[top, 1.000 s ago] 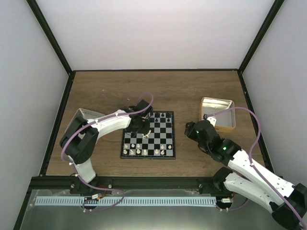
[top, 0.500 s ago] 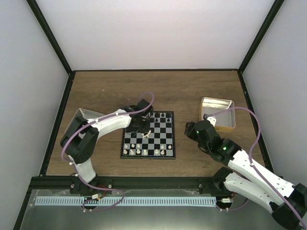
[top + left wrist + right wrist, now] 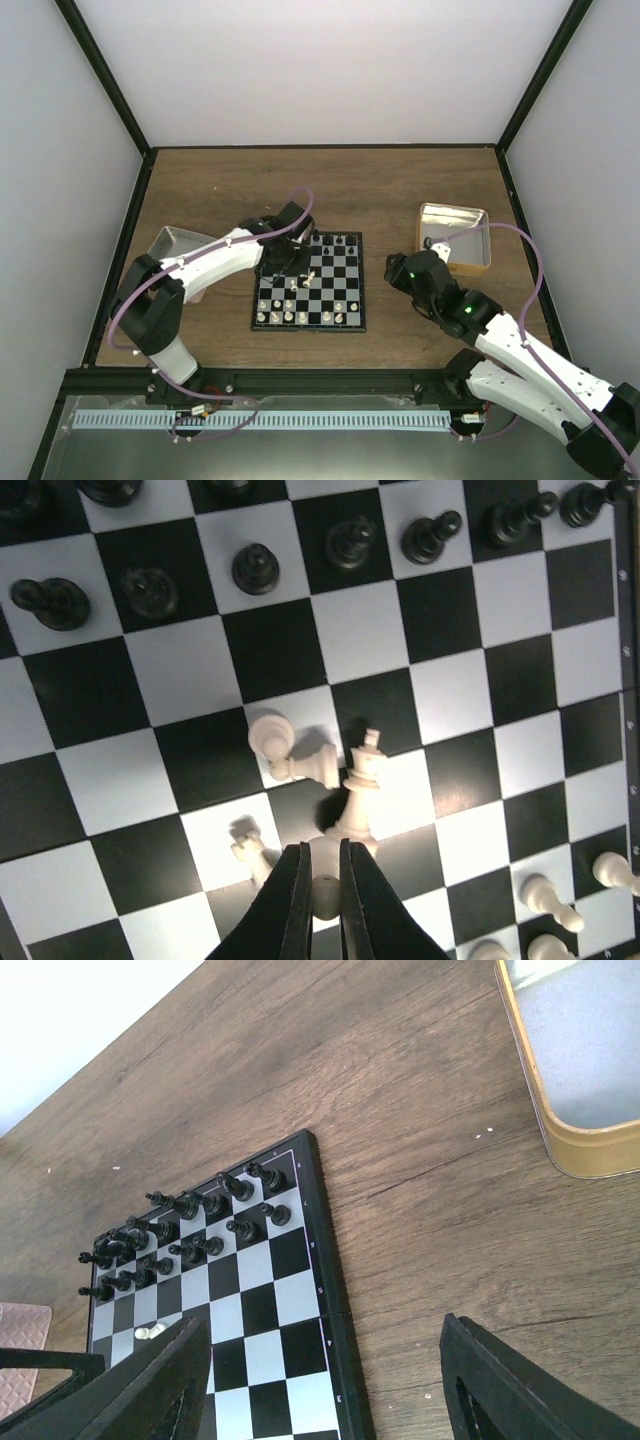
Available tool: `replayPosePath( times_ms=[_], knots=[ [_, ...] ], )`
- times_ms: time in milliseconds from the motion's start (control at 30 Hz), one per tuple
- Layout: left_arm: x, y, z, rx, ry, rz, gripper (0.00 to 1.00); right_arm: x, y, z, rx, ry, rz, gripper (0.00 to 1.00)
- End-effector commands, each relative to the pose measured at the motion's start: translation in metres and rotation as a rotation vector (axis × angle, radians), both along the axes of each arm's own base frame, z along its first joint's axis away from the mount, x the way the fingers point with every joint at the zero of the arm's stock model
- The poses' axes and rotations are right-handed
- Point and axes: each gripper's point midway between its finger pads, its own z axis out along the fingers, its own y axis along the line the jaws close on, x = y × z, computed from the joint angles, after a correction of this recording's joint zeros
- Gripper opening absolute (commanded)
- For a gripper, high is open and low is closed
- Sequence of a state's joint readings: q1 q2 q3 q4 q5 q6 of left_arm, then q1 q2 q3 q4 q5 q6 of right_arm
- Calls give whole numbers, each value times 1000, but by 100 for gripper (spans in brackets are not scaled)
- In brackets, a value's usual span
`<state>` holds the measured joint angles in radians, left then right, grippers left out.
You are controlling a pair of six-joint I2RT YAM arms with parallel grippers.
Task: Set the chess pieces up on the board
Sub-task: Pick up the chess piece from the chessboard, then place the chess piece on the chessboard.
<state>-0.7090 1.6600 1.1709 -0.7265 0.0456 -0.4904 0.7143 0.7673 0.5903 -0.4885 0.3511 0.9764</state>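
Observation:
The board (image 3: 336, 286) lies in the middle of the table. Black chess pieces (image 3: 335, 242) stand along its far rows and white ones (image 3: 300, 316) along its near row. My left gripper (image 3: 291, 268) is over the board's left half, shut on a cream-white piece with a round head (image 3: 326, 878). In the left wrist view a white king (image 3: 362, 790) lies just ahead of the fingertips (image 3: 295, 895). A fallen white piece (image 3: 295, 755) and a small white piece (image 3: 250, 852) lie nearby. My right gripper (image 3: 330, 1390) is open and empty, right of the board (image 3: 255, 1310).
A gold-rimmed square tin (image 3: 455, 238) sits at the right, also seen in the right wrist view (image 3: 575, 1150). A silver tin tray (image 3: 170, 243) lies left of the board, partly under my left arm. Black posts frame the table.
My left arm has swung its elbow to the left and the gripper has shifted slightly left over the board, still holding the white piece. The silver tray shows more. The right arm has not moved.

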Motion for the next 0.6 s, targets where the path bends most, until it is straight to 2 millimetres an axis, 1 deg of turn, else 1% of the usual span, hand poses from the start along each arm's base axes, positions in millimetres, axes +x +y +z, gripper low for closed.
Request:
replayPosePath(
  times_ms=[0, 167, 300, 433, 567],
  knots=[
    [-13, -12, 16, -38, 0, -57, 4, 5, 1, 16, 21, -38, -7, 65],
    [-36, -23, 18, 7, -18, -103, 4, 5, 1, 15, 20, -38, -7, 65],
    [-51, -34, 14, 44, -34, -139, 4, 5, 1, 12, 21, -34, -6, 65],
    [-55, -39, 2, 92, -41, -154, 4, 4, 1, 11, 25, -30, -5, 65],
    [-58, -50, -4, 102, -45, -184, 4, 4, 1, 10, 25, -27, -4, 65]
  ],
)
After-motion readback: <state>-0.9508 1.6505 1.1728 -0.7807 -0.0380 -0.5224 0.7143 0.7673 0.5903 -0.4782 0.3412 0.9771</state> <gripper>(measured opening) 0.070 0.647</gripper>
